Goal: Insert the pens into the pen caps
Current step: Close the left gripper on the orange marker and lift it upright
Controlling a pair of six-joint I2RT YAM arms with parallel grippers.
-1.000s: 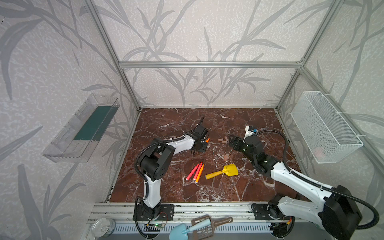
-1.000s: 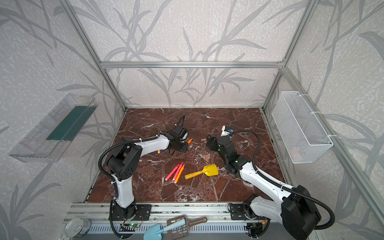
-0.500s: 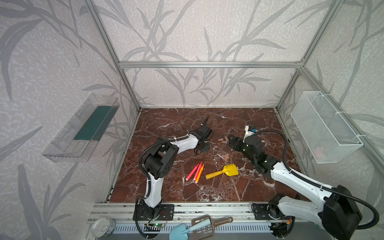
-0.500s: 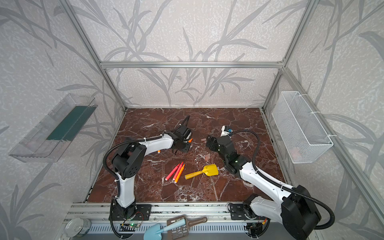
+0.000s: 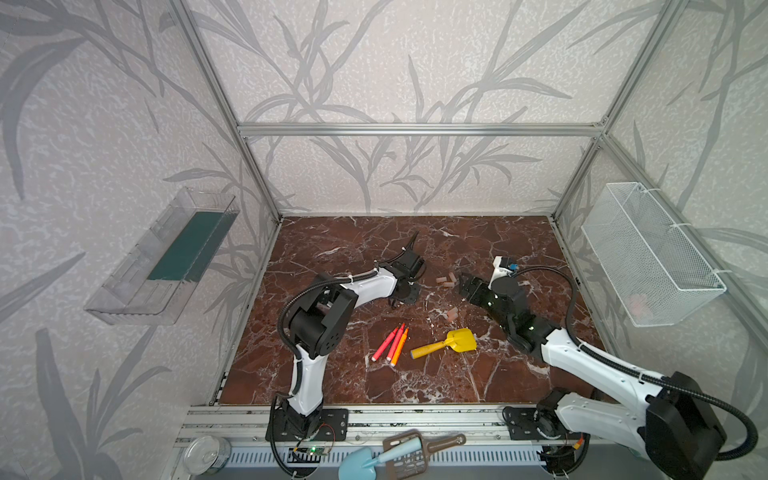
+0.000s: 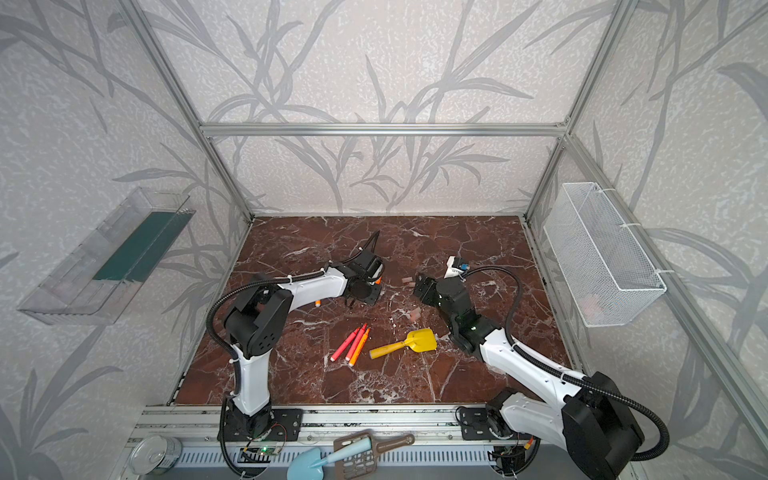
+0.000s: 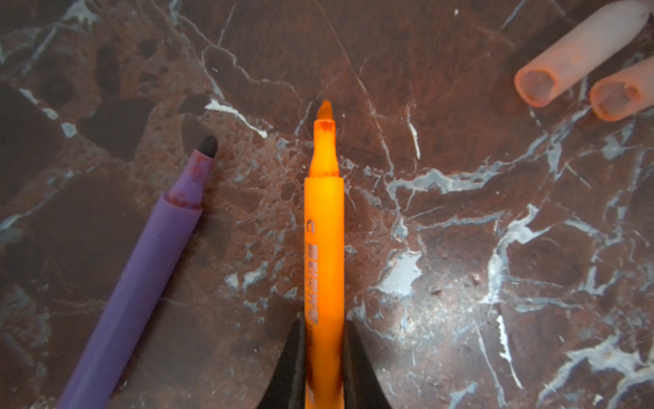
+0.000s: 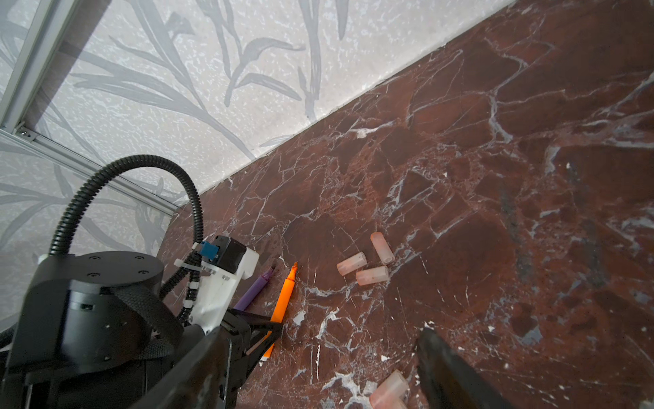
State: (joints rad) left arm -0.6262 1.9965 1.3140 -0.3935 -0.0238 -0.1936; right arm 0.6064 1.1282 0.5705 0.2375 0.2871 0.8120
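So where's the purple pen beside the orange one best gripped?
Probably mid-barrel of the purple pen, from straight above, jaws across its width: it lies flat on the marble, and its uncapped tip must stay free. The orange pen, in the left gripper, lies apart, leaving jaw room.

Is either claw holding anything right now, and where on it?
The left gripper is shut on the orange pen, on its barrel well back from the tip. The right gripper is open, holding nothing.

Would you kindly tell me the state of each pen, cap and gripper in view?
left gripper, shut on orange pen.
orange pen, uncapped, gripped.
purple pen, uncapped, lying loose.
three grouped pens, uncapped, lying together.
pen caps, empty, lying loose.
right gripper, open, empty.
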